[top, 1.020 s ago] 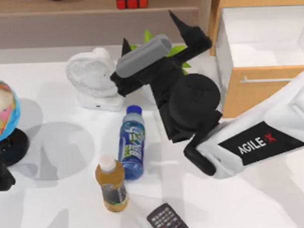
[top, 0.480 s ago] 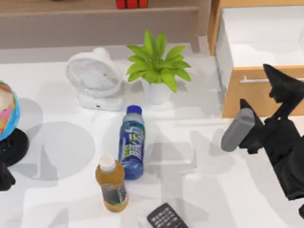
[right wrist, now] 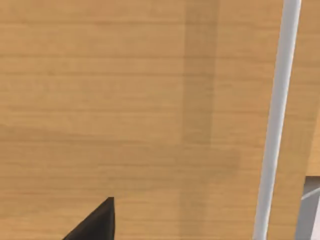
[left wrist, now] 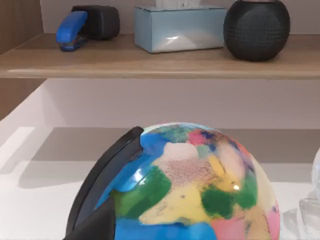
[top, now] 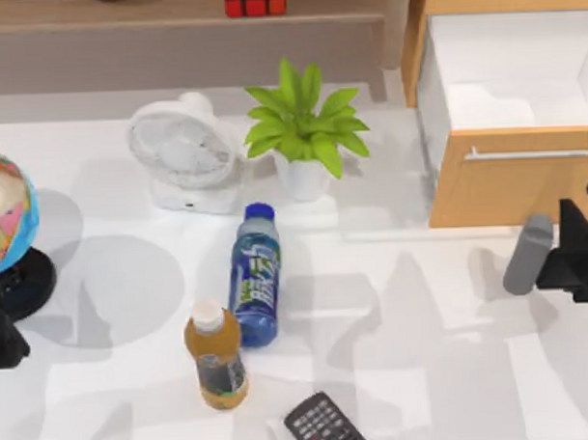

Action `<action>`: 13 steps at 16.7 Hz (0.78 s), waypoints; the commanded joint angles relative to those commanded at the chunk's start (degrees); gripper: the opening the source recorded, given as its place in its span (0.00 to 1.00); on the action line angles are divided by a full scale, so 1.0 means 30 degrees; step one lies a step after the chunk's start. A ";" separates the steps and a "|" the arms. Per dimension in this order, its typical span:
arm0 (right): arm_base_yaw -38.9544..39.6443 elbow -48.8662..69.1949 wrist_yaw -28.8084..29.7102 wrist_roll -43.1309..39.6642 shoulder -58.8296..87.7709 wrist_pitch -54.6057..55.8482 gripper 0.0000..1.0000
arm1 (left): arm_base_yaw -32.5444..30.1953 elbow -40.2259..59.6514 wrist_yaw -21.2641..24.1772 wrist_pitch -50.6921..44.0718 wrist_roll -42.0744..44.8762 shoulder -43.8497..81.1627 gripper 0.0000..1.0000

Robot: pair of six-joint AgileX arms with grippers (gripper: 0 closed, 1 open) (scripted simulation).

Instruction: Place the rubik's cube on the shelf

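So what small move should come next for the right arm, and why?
Probably none beyond parking. The rubik's cube already sits on the shelf, and the right gripper is far off at the table's right edge by the drawer cabinet.

The right arm sits at the tabletop's right edge, its hand (top: 577, 254) empty. The left arm is parked at the left edge.

I saw bright, even light; soft grey shadows spread across the white table (top: 425, 370), and nothing was blurred.
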 joint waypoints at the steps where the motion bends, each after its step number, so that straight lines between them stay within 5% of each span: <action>1: 0.0000 0.0000 0.0000 0.0000 0.0000 0.0000 1.00 | 0.0000 0.0000 0.0000 0.0000 0.0000 0.0000 1.00; 13: -0.0732 0.1798 -0.0728 -0.0006 0.0313 -0.1473 1.00 | 0.0000 0.0000 0.0000 0.0000 0.0000 0.0000 1.00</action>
